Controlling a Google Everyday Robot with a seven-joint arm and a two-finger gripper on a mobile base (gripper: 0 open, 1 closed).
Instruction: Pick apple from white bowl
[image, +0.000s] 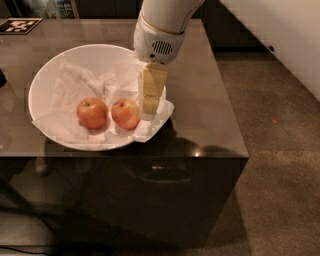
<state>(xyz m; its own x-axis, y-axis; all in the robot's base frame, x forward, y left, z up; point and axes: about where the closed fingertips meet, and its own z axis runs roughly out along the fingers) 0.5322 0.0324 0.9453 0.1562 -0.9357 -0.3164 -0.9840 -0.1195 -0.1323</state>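
Observation:
The white bowl (50, 65) sits on the left half of a glossy brown table, lined with crumpled white paper. Two apples lie side by side near its front. The apple (125, 113), red-orange with a paler patch near its top, is the right one. The other apple (92, 112) has a dark stem dimple. My gripper (149, 112) hangs from the white wrist over the bowl's right side, pointing down. It is just right of the apple, close beside it, and holds nothing that I can see.
The table (200, 100) ends a short way right of the bowl and at the front just below it. A black-and-white marker tag (20, 25) lies at the back left. A dark object (1, 77) shows at the left edge. Floor lies to the right.

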